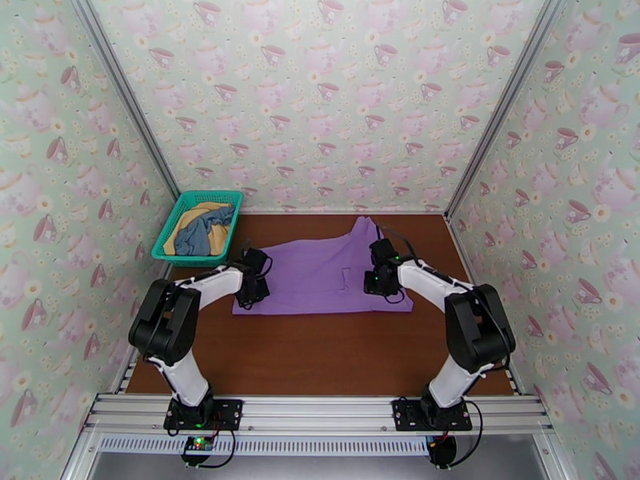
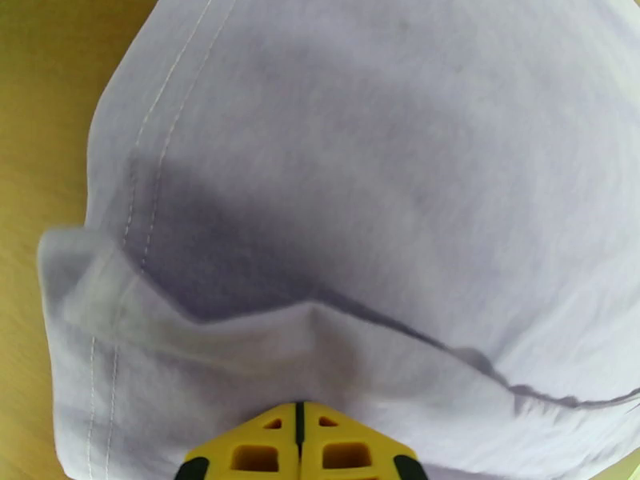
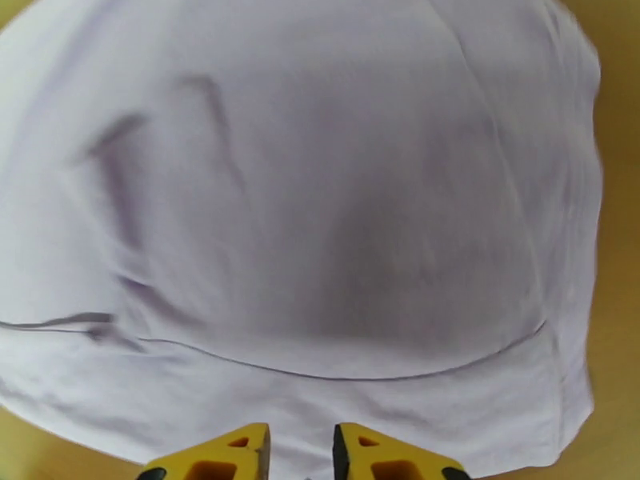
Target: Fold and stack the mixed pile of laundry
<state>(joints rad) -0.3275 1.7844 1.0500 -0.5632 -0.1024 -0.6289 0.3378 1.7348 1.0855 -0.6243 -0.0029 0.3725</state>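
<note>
Lilac-purple shirt [image 1: 320, 274] spread flat across the far middle of the brown table [image 1: 320, 354], long near hem toward the arm bases, a narrow tip of cloth reaching up toward the back wall. Left gripper [image 1: 250, 302] down at the shirt's near left corner, right on the edge of the cloth. Right gripper [image 1: 376, 286] down on the shirt's right part, a little inside its right edge. From the left wrist: left gripper [image 2: 300, 430] with its yellow fingers [image 2: 256, 454] pressed together, no gap, tips meeting a turned-over fold of the shirt [image 2: 360, 154] (double row of hem stitching running down the left side of that fold), cloth rising in a ridge just ahead of the tips, so clamped on the shirt as far as can be seen. Bare table [image 2: 40, 114] to the left of the cloth. From the right wrist: right gripper [image 3: 302, 446] with fingers [image 3: 216, 454] parted by a narrow gap, lilac cloth showing in the gap, shirt [image 3: 320, 194] stretching away ahead of the tips with a curved seam line across it; no telling whether any cloth is pinched. Close beside the left gripper, at the far left corner: teal mesh basket [image 1: 210, 193], with the grey-blue garment [image 1: 204, 235] lying crumpled on the mustard-yellow garment [image 1: 202, 210] inside.
</note>
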